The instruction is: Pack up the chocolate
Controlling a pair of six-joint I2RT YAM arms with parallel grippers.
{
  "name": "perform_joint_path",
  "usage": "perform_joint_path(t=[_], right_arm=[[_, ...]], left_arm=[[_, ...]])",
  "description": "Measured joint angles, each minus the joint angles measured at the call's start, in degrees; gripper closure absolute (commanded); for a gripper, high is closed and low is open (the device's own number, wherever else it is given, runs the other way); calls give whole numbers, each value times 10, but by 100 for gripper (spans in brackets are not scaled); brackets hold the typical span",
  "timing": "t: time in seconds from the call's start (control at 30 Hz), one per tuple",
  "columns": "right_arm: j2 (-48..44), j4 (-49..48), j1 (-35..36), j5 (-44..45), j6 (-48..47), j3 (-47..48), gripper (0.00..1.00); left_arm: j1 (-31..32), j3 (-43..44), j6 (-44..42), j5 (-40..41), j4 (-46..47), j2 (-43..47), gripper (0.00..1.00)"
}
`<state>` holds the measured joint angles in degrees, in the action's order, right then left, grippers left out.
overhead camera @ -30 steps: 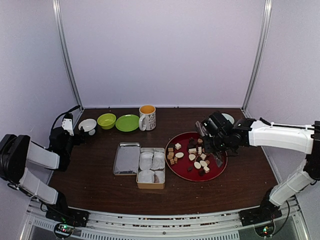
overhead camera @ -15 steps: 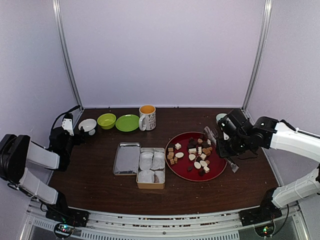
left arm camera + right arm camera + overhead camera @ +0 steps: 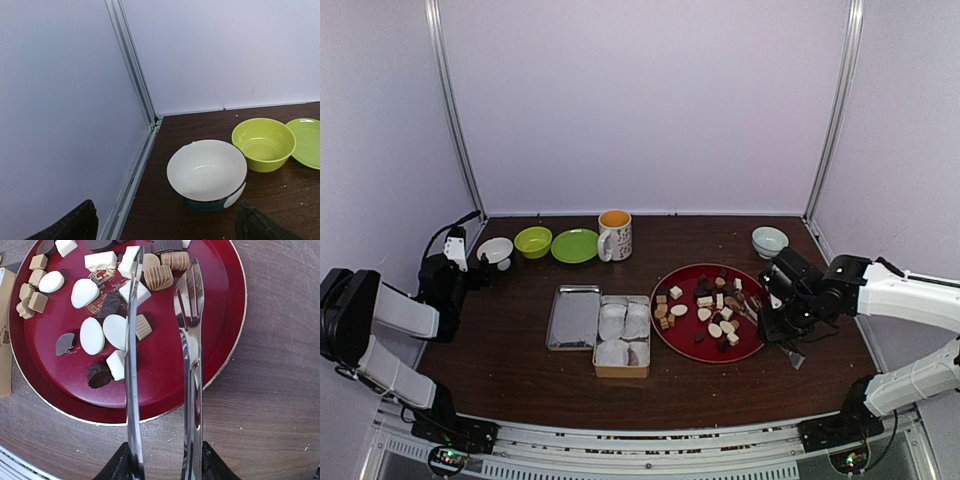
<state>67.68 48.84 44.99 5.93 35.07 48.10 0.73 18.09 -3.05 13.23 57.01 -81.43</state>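
Observation:
The chocolate [image 3: 710,312] lies as several dark, tan and white pieces on a red plate [image 3: 665,340] right of centre. My right gripper [image 3: 782,318] is at the plate's right rim, holding thin metal tongs [image 3: 750,305]. In the right wrist view the gripper [image 3: 165,465] holds the tongs [image 3: 187,340] by their rear. Their two arms stand apart above the chocolate [image 3: 92,335] and pinch no piece. My left gripper [image 3: 470,265] rests at the far left, open and empty [image 3: 167,225], facing a white bowl [image 3: 207,172].
A tin box [image 3: 622,335] lined with white crinkled papers sits left of the plate, with its lid [image 3: 573,317] beside it. At the back stand a mug [image 3: 615,235], a green plate [image 3: 575,246], a green bowl [image 3: 533,241] and a pale bowl [image 3: 769,241].
My right arm has moved toward the front and slightly rightward at the plate's right rim, carrying the tongs along. The left arm has not moved.

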Motion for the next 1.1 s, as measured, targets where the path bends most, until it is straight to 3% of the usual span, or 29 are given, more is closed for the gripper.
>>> perform_joint_path(t=[1.1], right_arm=[[116, -23, 0, 25, -6, 35, 63]], left_arm=[[0, 0, 0, 0, 0, 0, 2]])
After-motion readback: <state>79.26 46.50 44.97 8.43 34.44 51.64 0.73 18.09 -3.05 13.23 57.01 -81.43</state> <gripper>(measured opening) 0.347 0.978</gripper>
